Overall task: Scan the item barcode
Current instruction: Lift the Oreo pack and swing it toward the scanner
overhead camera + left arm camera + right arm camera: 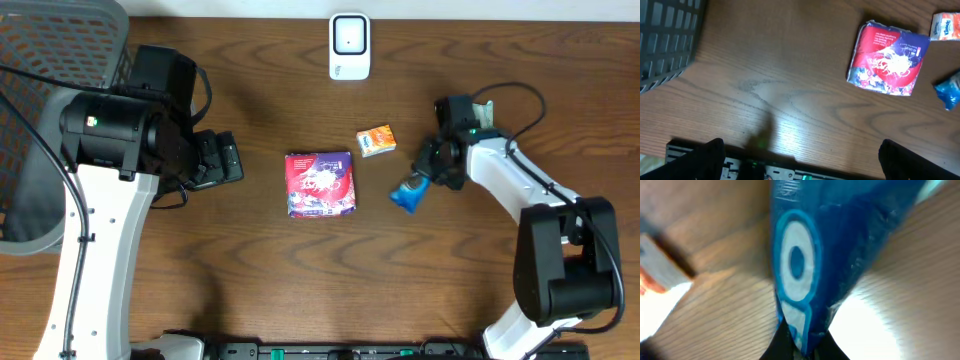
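Tabletop items, listed left to right.
Basket (40, 60) set at the left edge; left gripper (801, 146) spread wide, nothing held, bare wood below; red packet (320, 184) laid at centre, clear all round; scanner (349, 46) placed at the far edge; orange box (376, 140) nearby; blue packet (408, 196) pinched at one end by the closed right gripper (428, 178).
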Motion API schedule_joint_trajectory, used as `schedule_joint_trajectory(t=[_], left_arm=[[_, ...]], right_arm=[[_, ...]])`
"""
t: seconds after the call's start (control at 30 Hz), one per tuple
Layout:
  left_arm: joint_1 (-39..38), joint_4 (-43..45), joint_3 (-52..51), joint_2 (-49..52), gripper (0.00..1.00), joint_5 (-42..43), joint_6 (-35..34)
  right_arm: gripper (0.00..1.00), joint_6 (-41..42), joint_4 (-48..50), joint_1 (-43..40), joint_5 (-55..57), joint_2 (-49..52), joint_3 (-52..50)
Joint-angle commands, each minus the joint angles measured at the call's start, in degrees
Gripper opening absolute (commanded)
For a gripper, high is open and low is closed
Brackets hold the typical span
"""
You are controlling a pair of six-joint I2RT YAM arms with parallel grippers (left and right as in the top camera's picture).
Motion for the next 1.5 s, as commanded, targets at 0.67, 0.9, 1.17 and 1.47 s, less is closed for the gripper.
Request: schedule_joint_trajectory(t=[0.67, 0.9, 1.17, 1.47], left_arm=[[0.1, -0.2, 0.0, 0.4, 0.98, -0.7, 0.7], [0.1, -0.2, 0.0, 0.4, 0.98, -0.7, 0.7], [0.1, -0.2, 0.0, 0.4, 0.98, -0.7, 0.7], [0.1, -0.2, 0.0, 0.4, 0.98, -0.7, 0.7]], right_arm=[[0.02, -16.5, -9.0, 20.0, 52.3, 11.7, 8.2], [0.20, -16.0, -8.7, 25.0, 42.3, 12.4, 8.7], [0.36, -12.2, -8.8, 26.9, 36.8, 12.3, 10.2], [0.31, -9.6, -22.2, 22.8, 28.5, 12.3, 25.4]])
